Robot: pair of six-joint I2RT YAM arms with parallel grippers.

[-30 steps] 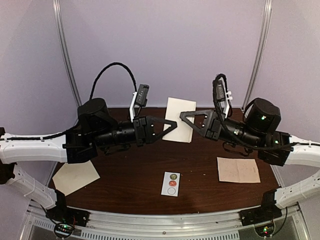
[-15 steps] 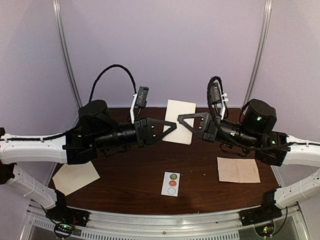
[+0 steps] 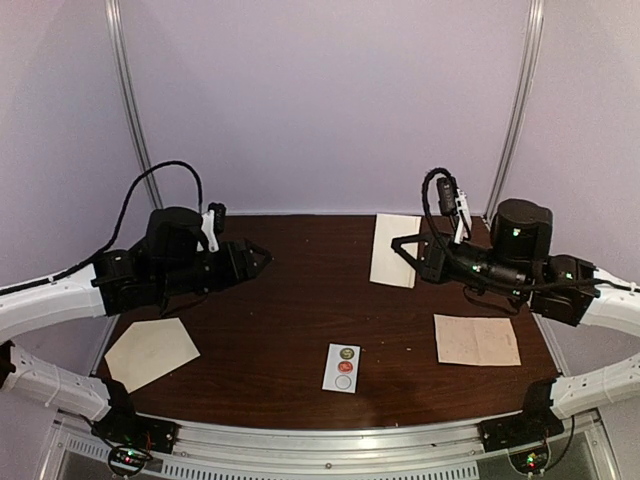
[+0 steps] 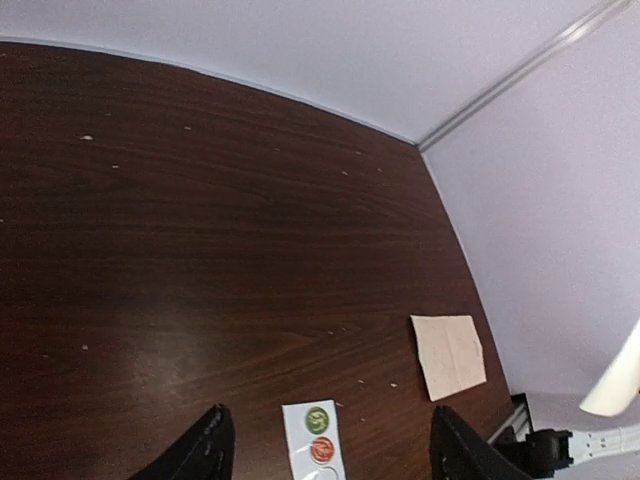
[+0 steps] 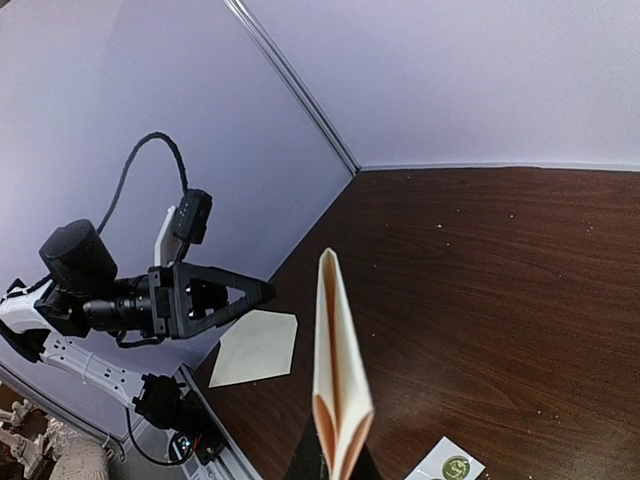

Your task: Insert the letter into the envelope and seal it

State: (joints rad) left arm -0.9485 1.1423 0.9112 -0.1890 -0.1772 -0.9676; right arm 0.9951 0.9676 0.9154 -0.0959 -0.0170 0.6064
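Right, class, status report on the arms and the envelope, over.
Left fingers open, empty. Right fingers shut on folded cream envelope. Sheet flat at near-left corner, untouched. Nothing on it.

The left arm (image 3: 55, 300) and right arm (image 3: 612, 308) are built alike: white shell links near the table edge, then black cylindrical motor housings. The right housing (image 3: 520, 232) shows small green lights. A thin black cable (image 3: 150, 180) arcs off the left arm, and a second cable (image 3: 432, 195) curls by the right wrist. The left gripper (image 3: 262, 258) and right gripper (image 3: 397, 247) are black open triangular frames, each with a white camera bracket (image 3: 212, 225).
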